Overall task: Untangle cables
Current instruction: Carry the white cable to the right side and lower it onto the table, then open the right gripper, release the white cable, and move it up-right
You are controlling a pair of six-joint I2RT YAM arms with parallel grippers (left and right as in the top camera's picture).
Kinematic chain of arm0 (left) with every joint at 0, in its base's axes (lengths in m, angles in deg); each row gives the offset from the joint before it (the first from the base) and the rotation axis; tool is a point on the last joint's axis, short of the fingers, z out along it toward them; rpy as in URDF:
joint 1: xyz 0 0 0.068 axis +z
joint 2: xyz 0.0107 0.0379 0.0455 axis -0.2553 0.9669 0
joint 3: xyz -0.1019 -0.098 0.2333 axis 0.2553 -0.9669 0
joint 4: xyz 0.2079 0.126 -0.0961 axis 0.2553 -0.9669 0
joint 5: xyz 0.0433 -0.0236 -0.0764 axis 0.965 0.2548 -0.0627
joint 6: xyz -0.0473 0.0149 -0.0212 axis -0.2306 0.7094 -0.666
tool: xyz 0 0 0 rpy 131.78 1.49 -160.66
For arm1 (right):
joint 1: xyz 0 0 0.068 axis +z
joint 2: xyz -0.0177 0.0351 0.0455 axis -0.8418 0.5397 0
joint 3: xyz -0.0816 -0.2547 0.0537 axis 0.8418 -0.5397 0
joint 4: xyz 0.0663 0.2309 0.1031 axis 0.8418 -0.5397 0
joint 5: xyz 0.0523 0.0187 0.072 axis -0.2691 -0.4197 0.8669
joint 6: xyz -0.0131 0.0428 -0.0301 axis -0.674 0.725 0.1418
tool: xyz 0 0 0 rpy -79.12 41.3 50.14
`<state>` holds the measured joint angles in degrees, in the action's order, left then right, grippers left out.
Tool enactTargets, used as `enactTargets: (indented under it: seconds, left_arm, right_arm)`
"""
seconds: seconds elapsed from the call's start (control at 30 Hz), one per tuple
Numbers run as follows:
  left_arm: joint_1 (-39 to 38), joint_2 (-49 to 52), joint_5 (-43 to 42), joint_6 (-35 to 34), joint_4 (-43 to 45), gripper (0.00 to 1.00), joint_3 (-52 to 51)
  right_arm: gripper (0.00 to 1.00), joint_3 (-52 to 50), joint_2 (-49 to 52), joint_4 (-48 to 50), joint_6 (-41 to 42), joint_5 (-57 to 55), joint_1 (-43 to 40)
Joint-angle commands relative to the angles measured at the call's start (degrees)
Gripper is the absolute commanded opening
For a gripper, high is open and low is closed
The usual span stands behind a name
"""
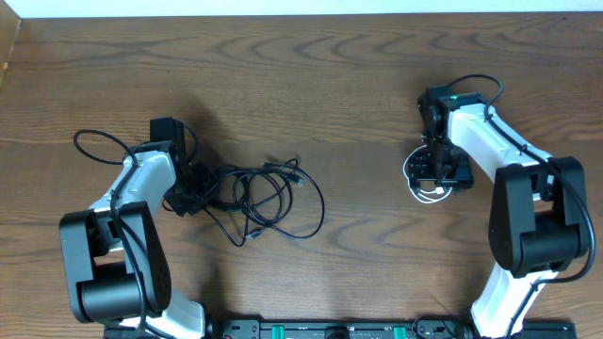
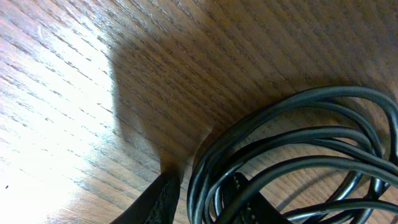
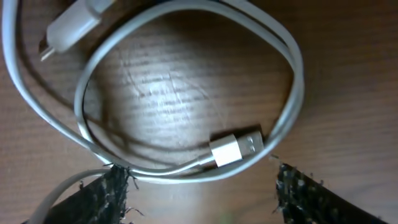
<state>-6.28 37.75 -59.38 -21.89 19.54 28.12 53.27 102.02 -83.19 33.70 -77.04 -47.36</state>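
Observation:
A loose tangle of black cables [image 1: 268, 193] lies left of the table's middle. My left gripper [image 1: 191, 195] sits at its left end. In the left wrist view several glossy black cable strands [image 2: 292, 134] run between the two dark fingers [image 2: 160, 200], and the gripper [image 2: 204, 190] is shut on them. A white cable [image 1: 426, 186] lies coiled at the right with my right gripper [image 1: 439, 169] right above it. In the right wrist view the white cable [image 3: 186, 171] and its USB plug [image 3: 235, 149] rest on the wood. That gripper [image 3: 202, 180] stands open, its left finger [image 3: 93, 196] touching the coil's lower loop.
The wooden table [image 1: 358, 85] runs to a pale strip along its far edge. The left arm's own thick black cord [image 1: 99, 141] loops out at the far left. Both arm bases [image 1: 330, 330] stand on the near edge.

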Motion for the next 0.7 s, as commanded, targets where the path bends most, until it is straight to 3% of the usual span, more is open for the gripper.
enactTargets:
  seconds: [0.0, 0.37, 0.5, 0.67]
  left_arm:
    - [0.68, 2.38, 4.11, -0.52, -0.22, 0.3, -2.32]
    - [0.68, 2.38, 4.11, -0.52, -0.22, 0.3, -2.32]
    - [0.68, 2.38, 4.11, -0.52, -0.22, 0.3, -2.32]
    - [0.68, 2.38, 4.11, -0.52, -0.22, 0.3, -2.32]
  right_arm:
    - [0.73, -0.35, 0.74, 0.42, -0.31, 0.61, 0.26]
    - [0.67, -7.85, 0.74, 8.9, -0.31, 1.18, 0.24]
    - [0.48, -8.33, 0.74, 10.64, -0.33, 0.87, 0.11]
    - [0.1, -8.33, 0.74, 16.11, -0.31, 0.5, -1.09]
